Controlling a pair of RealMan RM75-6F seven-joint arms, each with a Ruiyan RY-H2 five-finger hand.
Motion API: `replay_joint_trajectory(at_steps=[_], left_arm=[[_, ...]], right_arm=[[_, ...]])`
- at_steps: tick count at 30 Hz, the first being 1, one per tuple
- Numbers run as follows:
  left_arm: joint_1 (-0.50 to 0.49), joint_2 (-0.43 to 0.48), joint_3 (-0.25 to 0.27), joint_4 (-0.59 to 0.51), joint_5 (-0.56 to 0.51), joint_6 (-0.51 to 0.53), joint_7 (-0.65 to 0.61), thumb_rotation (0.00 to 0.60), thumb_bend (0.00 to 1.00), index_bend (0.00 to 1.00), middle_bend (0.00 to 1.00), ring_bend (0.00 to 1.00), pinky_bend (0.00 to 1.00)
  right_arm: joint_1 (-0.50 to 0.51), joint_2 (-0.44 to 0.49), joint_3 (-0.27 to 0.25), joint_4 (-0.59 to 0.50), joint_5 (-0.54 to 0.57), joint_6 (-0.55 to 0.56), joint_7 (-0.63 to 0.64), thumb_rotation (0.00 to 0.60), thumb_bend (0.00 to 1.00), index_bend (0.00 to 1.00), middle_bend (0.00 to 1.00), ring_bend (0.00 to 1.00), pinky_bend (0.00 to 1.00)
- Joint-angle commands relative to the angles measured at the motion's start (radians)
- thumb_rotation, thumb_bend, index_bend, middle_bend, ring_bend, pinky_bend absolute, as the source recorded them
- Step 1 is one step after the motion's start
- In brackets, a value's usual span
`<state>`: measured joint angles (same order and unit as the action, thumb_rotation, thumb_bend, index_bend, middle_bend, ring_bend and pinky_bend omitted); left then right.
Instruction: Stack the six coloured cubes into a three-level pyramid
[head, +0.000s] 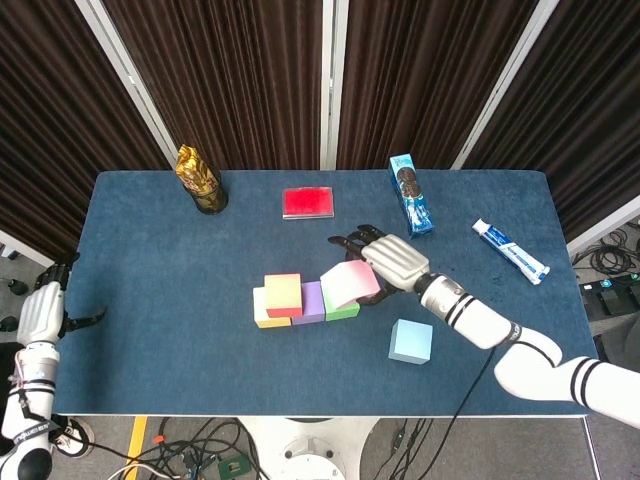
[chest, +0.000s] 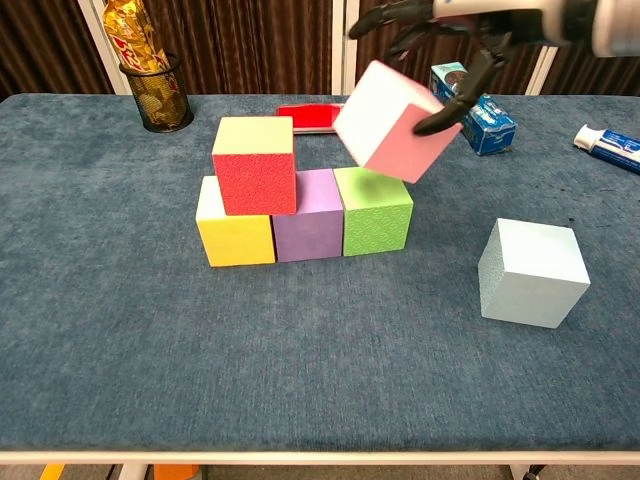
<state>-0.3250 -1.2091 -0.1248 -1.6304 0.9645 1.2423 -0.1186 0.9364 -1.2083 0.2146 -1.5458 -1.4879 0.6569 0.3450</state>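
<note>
Only the head view shows the left robot hand (head: 44, 310).

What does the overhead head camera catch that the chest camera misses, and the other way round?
Only the head view shows the left robot hand, off the table's left edge, holding nothing. The chest view shows the cubes' side faces more fully: the red cube sits atop the yellow cube and purple cube. Both show the right robot hand holding the pink cube tilted above the green cube, plus the light blue cube.
</note>
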Motion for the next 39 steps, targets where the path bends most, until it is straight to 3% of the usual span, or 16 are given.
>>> replay_joint_trajectory(at_steps=[1,7,13,19,26,32,39], left_arm=[[0.008,-0.005,-0.008,0.015,0.009,-0.017,-0.020,0.600,0.24,0.07,0.02,0.00,0.01],[0.021,0.004,-0.027,0.028,0.021,-0.055,-0.079,0.600,0.24,0.07,0.02,0.00,0.01],[0.033,0.007,-0.034,0.045,0.047,-0.079,-0.117,0.600,0.24,0.07,0.02,0.00,0.01],[0.041,0.016,-0.044,0.052,0.064,-0.100,-0.148,0.600,0.24,0.07,0.02,0.00,0.00],[0.052,0.020,-0.050,0.054,0.089,-0.109,-0.176,0.600,0.24,0.07,0.02,0.00,0.00],[0.057,0.022,-0.051,0.060,0.101,-0.124,-0.187,0.600,0.24,0.07,0.02,0.00,0.00],[0.059,0.020,-0.054,0.062,0.115,-0.130,-0.186,0.600,0.24,0.07,0.02,0.00,0.00]], right_arm=[[0.035,-0.019,0.003,0.011,0.006,-0.027,-0.048,0.600,0.15,0.00,0.58,0.11,0.00],[0.107,0.013,0.023,-0.038,0.110,-0.127,-0.198,0.600,0.15,0.00,0.58,0.11,0.00],[0.194,0.042,0.025,-0.093,0.336,-0.181,-0.399,0.600,0.15,0.00,0.58,0.11,0.00],[0.350,0.064,-0.046,-0.153,0.642,-0.164,-0.612,0.600,0.15,0.00,0.59,0.11,0.00],[0.539,0.049,-0.177,-0.243,0.976,-0.030,-0.822,0.600,0.15,0.00,0.59,0.11,0.00],[0.619,0.028,-0.232,-0.280,1.130,0.048,-0.909,0.600,0.15,0.00,0.59,0.11,0.00],[0.649,0.014,-0.257,-0.307,1.200,0.100,-0.951,0.600,0.15,0.00,0.59,0.11,0.00]])
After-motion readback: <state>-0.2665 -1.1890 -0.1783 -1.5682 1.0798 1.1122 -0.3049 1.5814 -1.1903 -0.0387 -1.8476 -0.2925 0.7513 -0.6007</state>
